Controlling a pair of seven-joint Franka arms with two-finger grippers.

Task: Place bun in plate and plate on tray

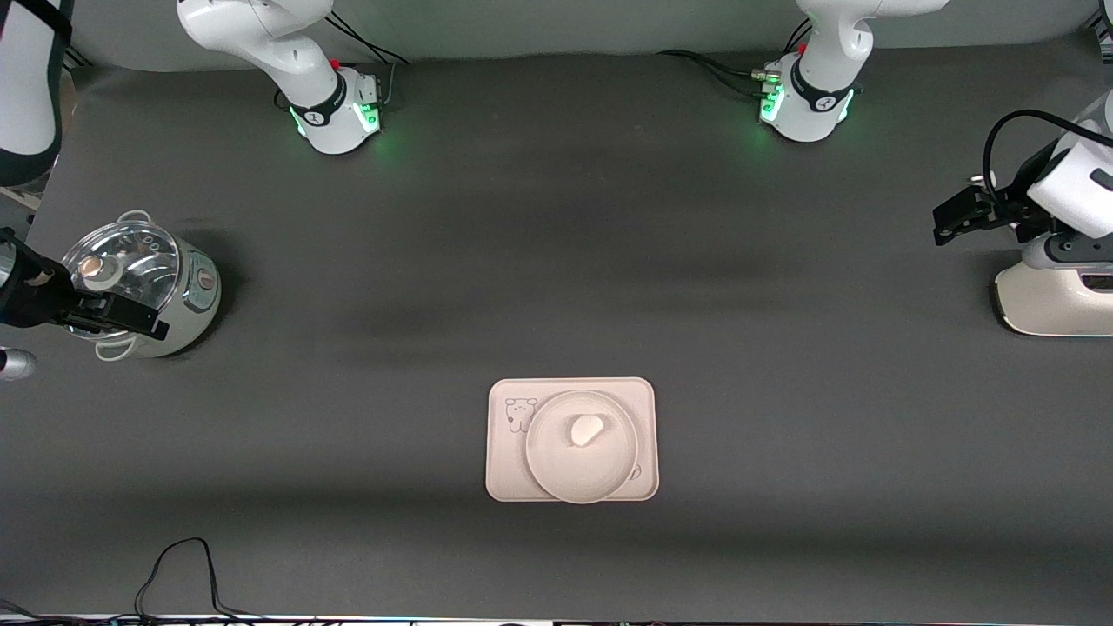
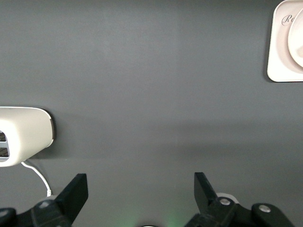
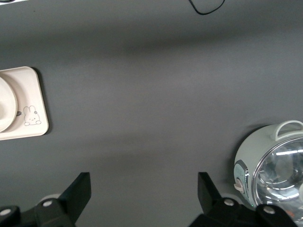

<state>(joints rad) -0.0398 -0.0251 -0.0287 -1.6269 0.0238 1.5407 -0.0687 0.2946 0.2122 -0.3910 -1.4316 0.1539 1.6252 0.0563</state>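
Dark grey table [image 1: 556, 261]. Bun [image 1: 587, 429] in plate [image 1: 581, 469], plate on tray [image 1: 504, 482], lower centre of frame: you look finished. Left gripper [image 2: 141, 189] at right edge, right gripper [image 3: 144, 189] over pot [image 1: 174, 287] at left edge; both spread wide, empty.

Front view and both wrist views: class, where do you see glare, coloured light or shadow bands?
Front view: green glow at both arm bases, glare on the pot's glass lid, soft dark bands across the table. Right wrist view: bright reflections on that lid, a shadow band over the cloth. Left wrist view: a faint green tint between the open left hand's fingers.
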